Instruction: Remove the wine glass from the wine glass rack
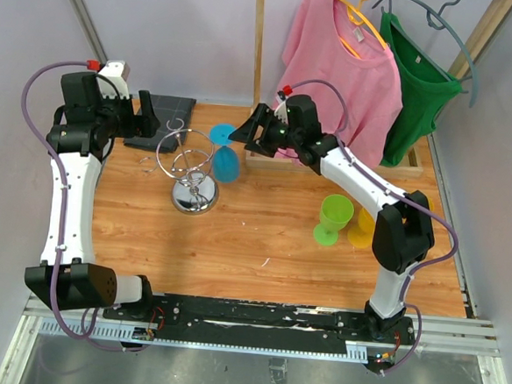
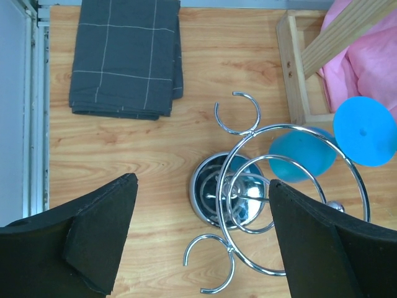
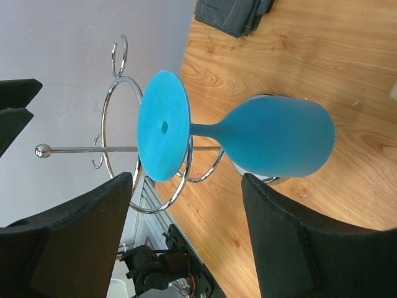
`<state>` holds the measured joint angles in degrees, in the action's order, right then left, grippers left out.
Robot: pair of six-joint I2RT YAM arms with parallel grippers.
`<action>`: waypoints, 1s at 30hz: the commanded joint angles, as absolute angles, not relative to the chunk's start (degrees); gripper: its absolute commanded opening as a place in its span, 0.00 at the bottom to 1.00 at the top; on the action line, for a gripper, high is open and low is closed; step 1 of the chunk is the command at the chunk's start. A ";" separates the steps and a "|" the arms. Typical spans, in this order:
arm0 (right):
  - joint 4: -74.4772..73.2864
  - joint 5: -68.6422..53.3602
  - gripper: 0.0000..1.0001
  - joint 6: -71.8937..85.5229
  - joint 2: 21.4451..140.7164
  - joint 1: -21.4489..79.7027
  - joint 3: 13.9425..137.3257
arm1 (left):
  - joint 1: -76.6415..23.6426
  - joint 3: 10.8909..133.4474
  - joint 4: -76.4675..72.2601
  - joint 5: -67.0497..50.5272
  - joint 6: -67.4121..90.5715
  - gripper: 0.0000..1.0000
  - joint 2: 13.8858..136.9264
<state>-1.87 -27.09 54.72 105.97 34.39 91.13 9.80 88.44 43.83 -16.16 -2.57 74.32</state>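
A folded dark grey checked cloth [image 1: 160,119] lies flat at the far left of the wooden table [image 1: 262,236]. At the back, a pink T-shirt [image 1: 348,75] on an orange hanger [image 1: 360,25] and a green T-shirt [image 1: 418,80] on a grey hanger [image 1: 427,5] hang by a wooden clothes rack [image 1: 258,51]. To the right, a green glass [image 1: 333,217] stands upright just beside a yellow glass [image 1: 361,230].
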 commanded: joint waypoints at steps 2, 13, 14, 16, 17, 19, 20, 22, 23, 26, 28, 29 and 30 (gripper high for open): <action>0.17 -27.87 0.70 55.18 105.29 35.02 93.14 | 10.29 89.00 43.15 -18.14 -2.54 0.96 73.36; 2.72 -29.32 0.59 55.87 106.20 34.97 92.83 | 10.28 89.17 43.22 -19.40 -2.42 0.99 74.47; 2.87 -29.36 0.59 55.97 106.36 35.01 92.99 | 10.31 89.12 43.20 -19.40 -2.50 0.99 74.39; 3.00 -29.56 0.58 56.06 106.74 34.99 93.35 | 10.30 88.99 43.25 -19.44 -2.63 0.99 74.36; 3.02 -29.58 0.58 56.14 106.92 35.00 93.54 | 10.32 88.95 43.31 -19.43 -2.66 0.99 74.31; 3.04 -29.82 0.57 56.29 107.40 34.95 93.78 | 10.29 88.95 43.33 -19.54 -2.72 0.99 74.28; 3.15 -29.91 0.56 56.46 107.59 34.97 93.90 | 10.29 88.95 43.34 -19.53 -2.72 0.99 74.27; 3.65 -30.13 0.54 56.84 107.98 34.92 93.87 | 10.30 89.02 43.32 -19.63 -2.81 0.99 74.37; 3.92 -30.28 0.53 57.05 108.16 34.92 93.87 | 10.29 89.03 43.33 -19.70 -2.79 0.99 74.36; 4.80 -30.58 0.50 57.79 108.72 34.90 93.80 | 10.30 88.98 43.33 -19.88 -2.75 0.99 74.44; 5.54 -30.59 0.47 58.28 108.89 34.90 93.48 | 10.30 88.87 43.33 -20.02 -2.80 0.99 74.44; 6.12 -30.66 0.45 58.60 108.90 34.94 93.35 | 10.35 88.83 43.32 -20.09 -2.87 0.99 74.47; 6.35 -30.69 0.43 58.81 108.90 34.94 93.19 | 10.29 88.70 43.29 -20.16 -2.94 0.99 74.37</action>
<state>2.94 -29.61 57.30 108.20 34.39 92.01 9.85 88.44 43.83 -19.14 -2.55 74.41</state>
